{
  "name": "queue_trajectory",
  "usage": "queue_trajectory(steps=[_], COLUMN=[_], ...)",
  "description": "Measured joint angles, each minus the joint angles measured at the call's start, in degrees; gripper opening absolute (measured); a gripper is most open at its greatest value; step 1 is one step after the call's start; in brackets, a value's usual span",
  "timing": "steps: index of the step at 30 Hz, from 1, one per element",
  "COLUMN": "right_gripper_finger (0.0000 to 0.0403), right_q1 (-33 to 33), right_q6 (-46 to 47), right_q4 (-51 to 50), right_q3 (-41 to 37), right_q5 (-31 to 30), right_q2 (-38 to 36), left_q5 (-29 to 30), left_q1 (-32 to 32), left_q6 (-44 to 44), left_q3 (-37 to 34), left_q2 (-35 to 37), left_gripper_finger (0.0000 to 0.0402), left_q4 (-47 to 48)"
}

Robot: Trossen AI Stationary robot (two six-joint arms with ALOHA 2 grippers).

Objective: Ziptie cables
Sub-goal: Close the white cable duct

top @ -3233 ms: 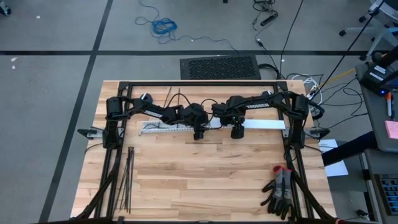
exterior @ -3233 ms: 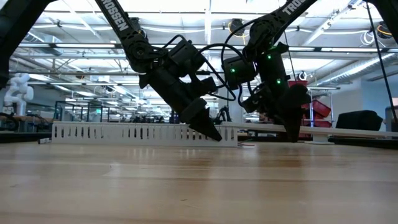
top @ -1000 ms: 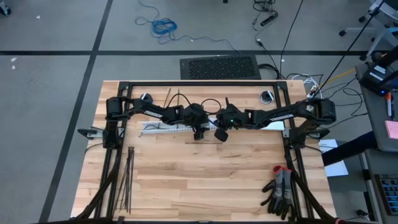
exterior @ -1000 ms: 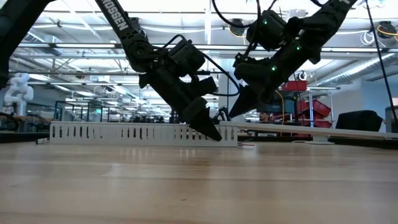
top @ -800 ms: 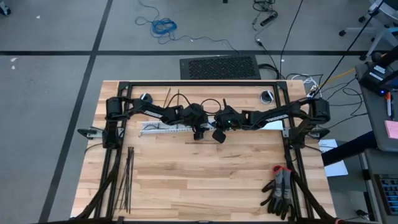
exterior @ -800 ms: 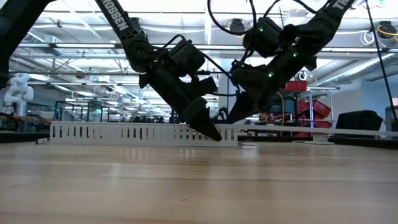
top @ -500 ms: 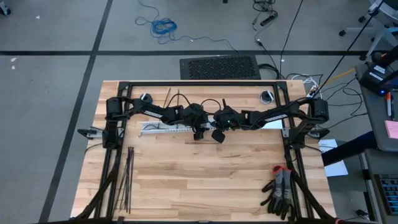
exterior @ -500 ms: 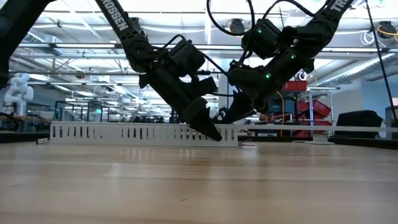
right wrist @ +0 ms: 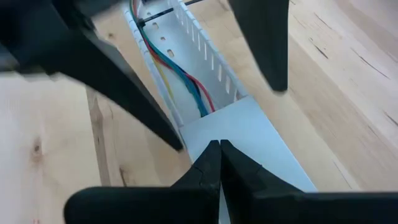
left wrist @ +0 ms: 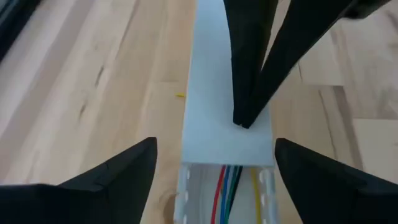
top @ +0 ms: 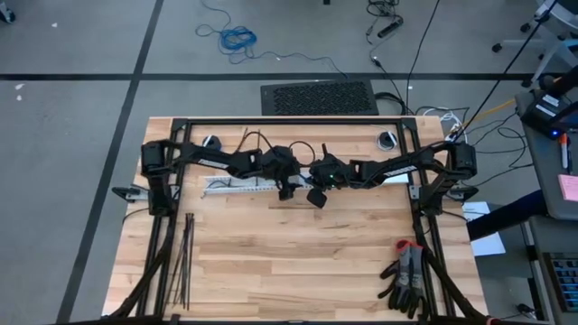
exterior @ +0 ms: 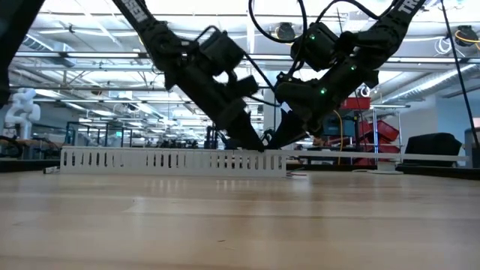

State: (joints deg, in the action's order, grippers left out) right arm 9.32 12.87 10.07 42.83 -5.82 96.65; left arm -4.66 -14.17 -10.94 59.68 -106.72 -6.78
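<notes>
Coloured cables [right wrist: 180, 71] in channel; zipties [top: 183, 271] table-left.

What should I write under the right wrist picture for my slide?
Shut right gripper resting on the white flat lid of a white slotted plastic channel holding coloured wires.

Table [top: 298, 262] was pale wood planks with darker grain streaks. Right at the tips of the black left pincer [left wrist: 211, 163] and black right pincer [right wrist: 218, 147] sat a white slotted channel [right wrist: 205, 68] with red, blue, green and yellow wires [left wrist: 231, 186] inside. Zipties [top: 185, 257] were black, gloves [top: 408, 275] black with red cuffs.
</notes>
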Motion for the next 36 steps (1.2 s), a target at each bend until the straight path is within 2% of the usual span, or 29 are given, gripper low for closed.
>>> queue_trajectory(steps=[6,11,20,27,30,36], right_gripper_finger=[0.0,0.0,0.0,0.0,0.0,0.0], right_q1=[0.0,0.0,0.0,-0.02,0.0,0.12], right_q6=[-0.27,-0.29,-0.23,-0.03,-0.05,-0.07], right_q4=[-0.28,-0.35,-0.24,0.71,1.43,3.15], right_q3=[-0.02,-0.04,-0.11,-0.24,-0.24,-0.24], right_q5=[0.0,-0.03,-0.05,0.01,-0.07,1.18], right_q2=[0.03,0.05,0.08,0.12,0.13,0.19], left_q5=[0.5,0.5,1.51,1.26,1.53,1.7], left_q1=[-0.04,-0.04,-0.04,0.02,0.07,0.39], left_q6=[-0.43,-0.76,-0.05,1.46,2.75,2.95], left_q3=[0.23,-0.48,-1.03,-1.01,-0.98,-0.98], left_q2=[5.53,5.75,2.47,-2.45,-3.53,-3.8], left_gripper_finger=[0.0328,0.0329,0.0322,0.0244,0.0223,0.0229], left_q4=[11.67,18.18,12.6,9.98,8.68,5.6])
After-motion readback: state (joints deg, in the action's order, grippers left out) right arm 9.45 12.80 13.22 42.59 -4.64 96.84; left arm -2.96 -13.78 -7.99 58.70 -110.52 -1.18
